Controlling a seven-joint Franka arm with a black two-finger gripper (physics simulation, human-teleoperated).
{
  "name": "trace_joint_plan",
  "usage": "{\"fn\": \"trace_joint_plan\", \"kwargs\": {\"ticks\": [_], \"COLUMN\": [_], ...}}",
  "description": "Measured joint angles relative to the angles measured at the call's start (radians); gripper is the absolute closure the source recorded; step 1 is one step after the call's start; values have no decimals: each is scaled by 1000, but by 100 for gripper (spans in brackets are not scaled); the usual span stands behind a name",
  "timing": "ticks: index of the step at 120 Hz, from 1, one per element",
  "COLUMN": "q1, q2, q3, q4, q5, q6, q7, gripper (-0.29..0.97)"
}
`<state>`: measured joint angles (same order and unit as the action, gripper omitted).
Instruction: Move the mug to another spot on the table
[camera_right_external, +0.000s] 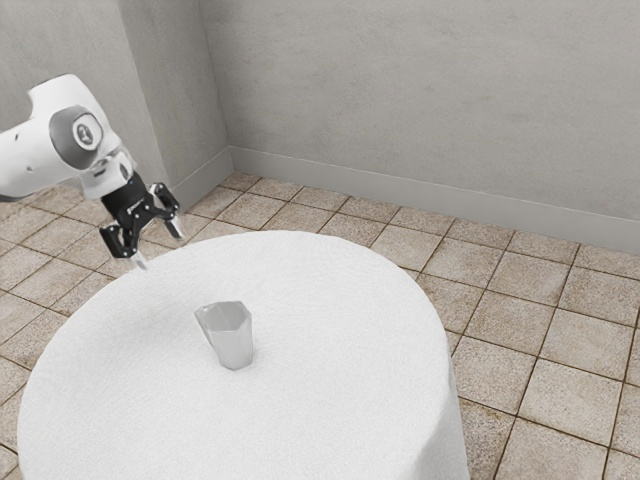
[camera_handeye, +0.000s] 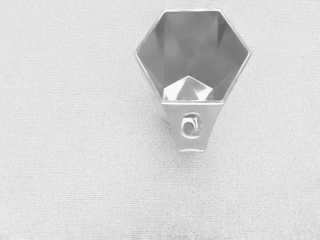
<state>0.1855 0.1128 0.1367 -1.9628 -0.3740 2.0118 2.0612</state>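
A pale grey faceted mug (camera_right_external: 226, 334) stands upright near the middle of the round white-clothed table (camera_right_external: 330, 400). In the wrist view the mug (camera_handeye: 192, 75) is seen from above, hexagonal mouth open, with a small handle (camera_handeye: 191, 126) on its side. My black gripper (camera_right_external: 152, 243) hangs open over the table's far edge at the exterior view's left, well apart from the mug and above its level, with nothing between its fingers.
The white cloth (camera_handeye: 65, 150) spreads flat all around the mug. A tiled floor (camera_right_external: 540, 320) surrounds the table, and grey walls (camera_right_external: 450, 90) stand behind it. The table's edge drops off close under the gripper.
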Motion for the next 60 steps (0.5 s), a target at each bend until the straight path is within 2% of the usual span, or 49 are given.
{"fn": "trace_joint_plan", "kwargs": {"ticks": [7, 24, 32, 44, 60], "q1": [-16, -57, -71, -71, -133], "q2": [-36, -111, -138, -155, -143], "q3": [0, -1, -13, -77, -172], "q4": [6, 9, 28, 112, 303], "q5": [73, 201, 236, 279, 339], "q6": [-35, -116, -155, -223, -318], "q7": [-83, -322, -453, -666, -930], "gripper": [0, 0, 0, 0, 0]}}
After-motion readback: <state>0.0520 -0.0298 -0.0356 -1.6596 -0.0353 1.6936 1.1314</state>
